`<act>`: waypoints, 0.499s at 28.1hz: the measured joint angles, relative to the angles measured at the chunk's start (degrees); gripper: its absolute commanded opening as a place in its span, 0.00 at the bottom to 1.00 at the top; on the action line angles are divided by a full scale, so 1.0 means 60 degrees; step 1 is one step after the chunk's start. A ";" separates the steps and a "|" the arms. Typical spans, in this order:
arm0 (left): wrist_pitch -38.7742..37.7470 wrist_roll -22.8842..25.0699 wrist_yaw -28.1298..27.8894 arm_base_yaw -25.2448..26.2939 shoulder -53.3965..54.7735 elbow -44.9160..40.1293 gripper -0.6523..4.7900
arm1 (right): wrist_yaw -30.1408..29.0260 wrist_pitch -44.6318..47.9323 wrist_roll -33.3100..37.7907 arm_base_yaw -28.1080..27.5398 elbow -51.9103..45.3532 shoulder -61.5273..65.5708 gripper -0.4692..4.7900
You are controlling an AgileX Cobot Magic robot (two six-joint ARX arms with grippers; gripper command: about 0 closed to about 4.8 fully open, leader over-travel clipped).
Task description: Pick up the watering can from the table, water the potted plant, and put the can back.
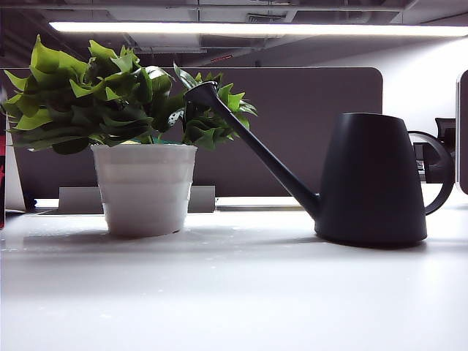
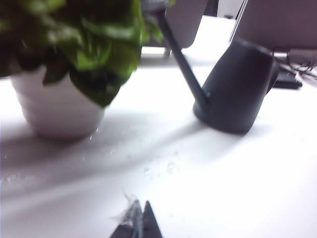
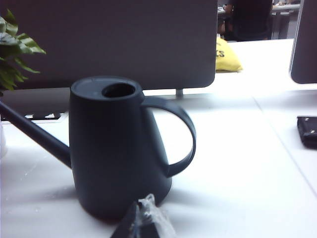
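Note:
The dark grey watering can (image 1: 371, 179) stands upright on the white table (image 1: 234, 292), its long spout reaching up into the leaves of the potted plant (image 1: 145, 183) in its white ribbed pot. The left wrist view shows the can (image 2: 235, 89) and the pot (image 2: 59, 106) from a distance, with water drops on the table between. My left gripper (image 2: 138, 218) is shut and empty, well back from both. My right gripper (image 3: 144, 215) is shut and empty, pulled back just short of the can (image 3: 116, 148), whose loop handle (image 3: 181, 136) faces it. Neither gripper appears in the exterior view.
A grey partition (image 1: 292, 139) runs behind the table. A black object (image 3: 307, 130) lies on the table to the can's handle side, and a yellow bag (image 3: 227, 57) sits far behind.

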 measured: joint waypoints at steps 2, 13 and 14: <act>0.0240 0.0000 0.0000 0.0000 -0.0004 -0.0415 0.11 | 0.0069 0.0004 0.0033 0.0004 -0.0233 -0.0069 0.09; 0.0780 0.0066 0.0025 0.0000 -0.0036 -0.1395 0.11 | 0.0157 -0.0120 0.0237 0.0000 -0.1005 -0.0069 0.09; 0.0780 0.0080 0.0025 0.0004 -0.0040 -0.1395 0.11 | 0.0160 -0.0179 0.0233 0.0000 -0.1005 -0.0073 0.09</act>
